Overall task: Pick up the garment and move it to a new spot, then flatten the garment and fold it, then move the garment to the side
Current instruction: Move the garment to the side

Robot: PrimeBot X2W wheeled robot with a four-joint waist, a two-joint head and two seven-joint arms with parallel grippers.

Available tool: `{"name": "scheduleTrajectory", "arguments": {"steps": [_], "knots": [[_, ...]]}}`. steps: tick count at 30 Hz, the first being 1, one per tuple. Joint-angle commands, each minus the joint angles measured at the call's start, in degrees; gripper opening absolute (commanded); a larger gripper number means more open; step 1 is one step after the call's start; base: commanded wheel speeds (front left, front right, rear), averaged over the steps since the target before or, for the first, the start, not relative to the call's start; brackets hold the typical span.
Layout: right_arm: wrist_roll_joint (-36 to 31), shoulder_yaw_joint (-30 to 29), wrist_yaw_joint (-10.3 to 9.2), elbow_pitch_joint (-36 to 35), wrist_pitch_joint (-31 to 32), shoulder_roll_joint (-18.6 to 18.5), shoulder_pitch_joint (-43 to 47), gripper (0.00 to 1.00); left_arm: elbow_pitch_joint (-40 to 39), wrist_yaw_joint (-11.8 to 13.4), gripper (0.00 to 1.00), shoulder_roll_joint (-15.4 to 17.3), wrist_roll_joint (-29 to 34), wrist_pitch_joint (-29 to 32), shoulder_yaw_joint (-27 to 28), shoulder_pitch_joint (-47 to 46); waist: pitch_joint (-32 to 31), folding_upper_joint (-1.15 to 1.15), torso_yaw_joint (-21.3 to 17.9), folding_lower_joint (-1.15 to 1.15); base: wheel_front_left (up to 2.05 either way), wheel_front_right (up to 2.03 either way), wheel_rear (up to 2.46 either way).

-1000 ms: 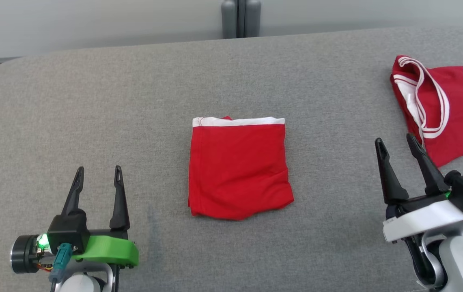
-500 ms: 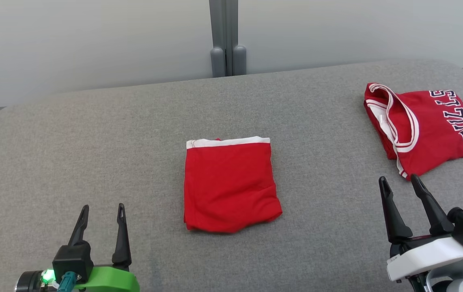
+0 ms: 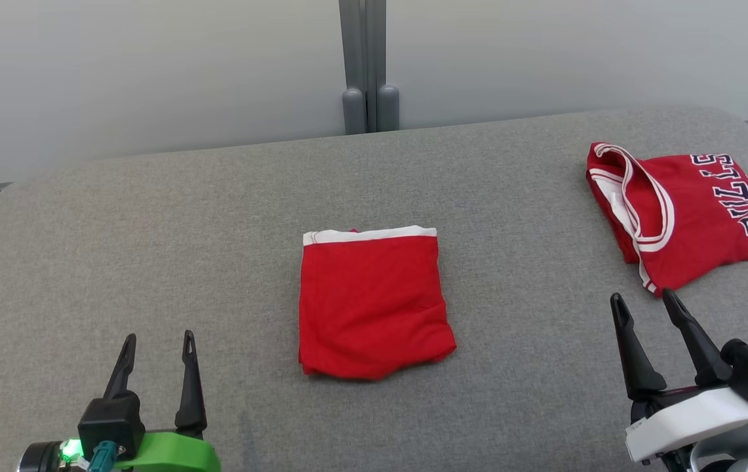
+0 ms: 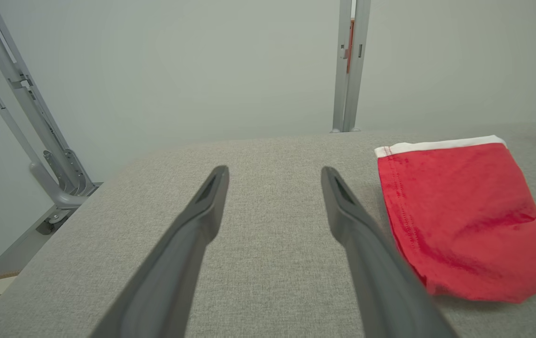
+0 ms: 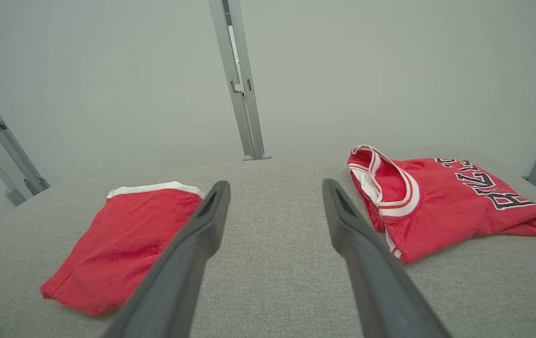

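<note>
A red garment (image 3: 372,303) with a white band along its far edge lies folded in a square at the middle of the grey padded table (image 3: 216,216); it also shows as the red garment (image 4: 455,216) right of my left fingers and as the red garment (image 5: 127,244) left of my right fingers. My left gripper (image 3: 158,336) stands open over bare table at the lower left, well apart from it; the same left gripper (image 4: 273,170) has nothing between its fingers. My right gripper (image 3: 642,296) is open at the lower right, and this right gripper (image 5: 275,183) is empty too.
A second red garment, a jersey (image 3: 688,210) with white trim and dark lettering, lies at the table's far right, just beyond my right fingertips; the jersey (image 5: 441,202) lies right of my right fingers. Grey posts (image 3: 366,65) stand behind the table against a pale wall.
The whole head picture has shifted as the camera tilted up, showing more wall. Both garments lie as before. Both grippers stay open and sit a little lower in view.
</note>
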Motion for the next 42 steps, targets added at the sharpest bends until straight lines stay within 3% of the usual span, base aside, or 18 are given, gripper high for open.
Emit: {"name": "scheduleTrajectory", "arguments": {"steps": [1,11,18,27,33,38,39,40,42], "knots": [[-0.5,-0.2,-0.02,-0.3,0.3,0.1,0.9,1.0,-0.2,0.3,1.0,0.5,-0.3,0.1,-0.1,0.9,0.0,0.0,0.0,0.0,0.0,0.0,0.0],[-0.4,-0.1,-0.02,0.9,1.1,-0.8,0.3,1.0,-0.6,0.5,1.0,0.8,-0.3,-0.2,-0.5,-0.5,0.5,0.0,0.7,0.0,0.0,0.0,0.0],[1.5,2.4,-0.02,4.3,1.5,-2.2,-4.7,1.0,-1.2,-0.1,1.0,0.5,-0.3,-1.4,-0.9,-5.1,5.8,0.0,4.7,0.0,0.0,0.0,0.0],[4.9,11.8,-0.02,17.1,-0.1,-3.0,-17.6,1.0,0.8,-0.8,1.0,-1.7,0.2,-3.9,-2.2,-12.7,14.6,0.0,9.8,0.0,0.0,0.0,0.0],[8.1,17.8,-0.02,27.6,-1.9,-1.9,-24.2,1.0,2.8,-1.2,1.0,-2.7,0.2,-4.7,-2.5,-15.2,16.5,0.0,11.4,0.0,0.0,0.0,0.0],[11.3,19.5,-0.03,35.2,-3.9,-1.9,-28.1,1.0,3.9,-1.5,1.0,-3.3,0.5,-5.1,-2.7,-16.0,16.8,0.0,11.7,0.0,0.0,0.0,0.0],[12.0,19.7,-0.03,36.4,-4.3,-1.8,-28.6,0.98,4.0,-1.5,1.0,-3.3,0.5,-5.1,-2.8,-16.1,16.8,0.0,11.7,0.0,0.0,0.0,0.0],[12.4,20.1,-0.03,37.3,-4.5,-1.8,-29.1,0.71,4.1,-1.6,1.0,-3.4,0.4,-5.1,-2.8,-16.2,16.9,0.0,11.7,0.0,0.0,0.0,0.0],[14.3,21.4,-0.03,39.3,-5.1,-1.9,-30.2,0.29,4.1,-1.9,1.0,-3.5,0.6,-5.1,-2.9,-16.5,16.9,0.0,11.5,0.0,0.0,0.0,0.0]]}}
